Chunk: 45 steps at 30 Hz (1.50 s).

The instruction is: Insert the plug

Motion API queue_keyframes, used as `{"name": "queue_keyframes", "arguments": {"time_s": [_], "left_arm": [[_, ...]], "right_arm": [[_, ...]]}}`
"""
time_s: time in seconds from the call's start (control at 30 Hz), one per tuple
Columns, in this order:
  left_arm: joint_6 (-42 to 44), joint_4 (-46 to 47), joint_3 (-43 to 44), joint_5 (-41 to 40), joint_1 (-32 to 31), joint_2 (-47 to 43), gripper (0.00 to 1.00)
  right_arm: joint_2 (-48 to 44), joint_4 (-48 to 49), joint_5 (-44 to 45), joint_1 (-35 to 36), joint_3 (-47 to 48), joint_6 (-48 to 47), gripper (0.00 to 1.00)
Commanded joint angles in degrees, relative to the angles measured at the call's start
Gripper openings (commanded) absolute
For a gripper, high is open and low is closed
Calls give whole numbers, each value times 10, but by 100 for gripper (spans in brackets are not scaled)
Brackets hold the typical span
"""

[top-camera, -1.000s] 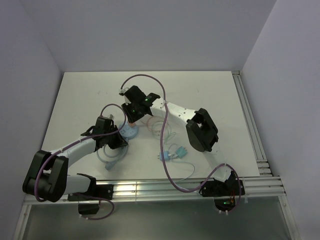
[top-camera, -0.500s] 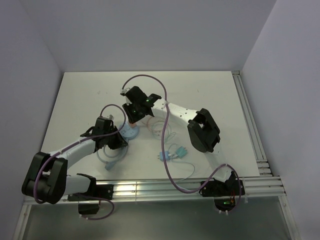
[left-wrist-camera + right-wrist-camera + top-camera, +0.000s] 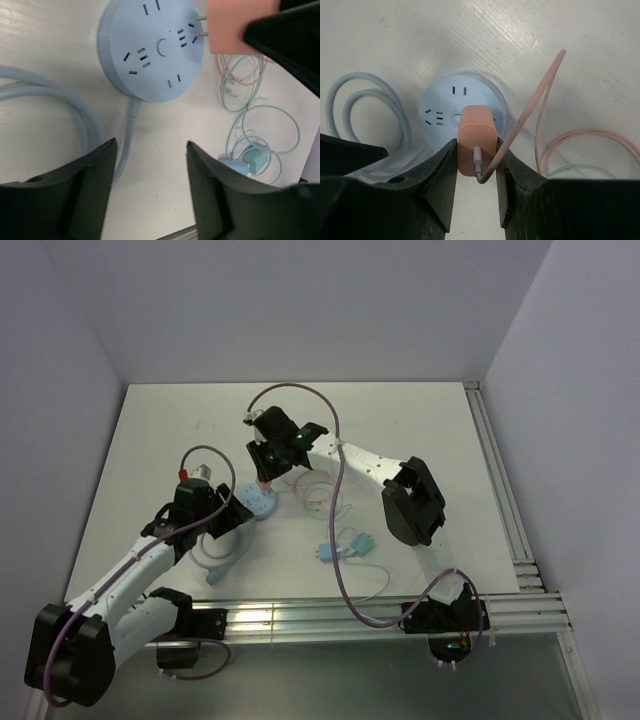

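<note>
A round pale-blue socket hub (image 3: 256, 503) lies on the white table; it also shows in the left wrist view (image 3: 150, 50) and the right wrist view (image 3: 440, 107). My right gripper (image 3: 264, 478) (image 3: 476, 142) is shut on an orange plug (image 3: 476, 140), held just above the hub's right part. In the left wrist view the plug (image 3: 235, 25) has both prongs bare, pointing at a slot pair near the hub's edge. My left gripper (image 3: 226, 520) (image 3: 150, 142) is open and empty, just near-left of the hub.
The hub's pale-blue cable (image 3: 215, 555) (image 3: 50, 100) loops near-left of it. The plug's pink cord (image 3: 540, 115) coils right of the hub. A blue and a green charger (image 3: 342, 547) (image 3: 245, 160) lie with thin cords nearer the front. Metal rails (image 3: 300, 615) run along the front edge.
My left gripper has risen and turned. My right gripper, with the plug, has shifted slightly over the hub.
</note>
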Motion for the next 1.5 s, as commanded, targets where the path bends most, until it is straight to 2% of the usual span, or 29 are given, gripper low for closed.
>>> {"name": "queue_keyframes", "arguments": {"time_s": [0.0, 0.03, 0.1, 0.13, 0.2, 0.5, 0.67, 0.97, 1.47], "left_arm": [[-18, 7, 34, -40, -1, 9, 59], [-18, 10, 49, -44, 2, 20, 44], [-17, 22, 61, -38, 10, 59, 27], [-18, 30, 66, -29, 13, 70, 11], [-27, 73, 67, 7, 24, 100, 0], [-42, 159, 90, 42, 47, 208, 0], [-33, 157, 104, 34, 54, 242, 0], [-32, 160, 104, 40, 60, 279, 0], [-25, 152, 100, 38, 60, 270, 0]], "right_arm": [[-56, 9, -5, -6, 20, 3, 0], [-57, 8, -4, -6, 21, 4, 0], [-62, 2, -2, -6, 21, 5, 0], [-63, 2, -4, -7, 17, 6, 0], [-68, 8, -7, -8, 10, 9, 0], [-48, -10, -13, -10, 18, 6, 0], [-21, -33, -23, -9, 39, -1, 0], [12, -66, -16, -9, 69, -2, 0], [40, -71, -13, -1, 84, 2, 0]]}}
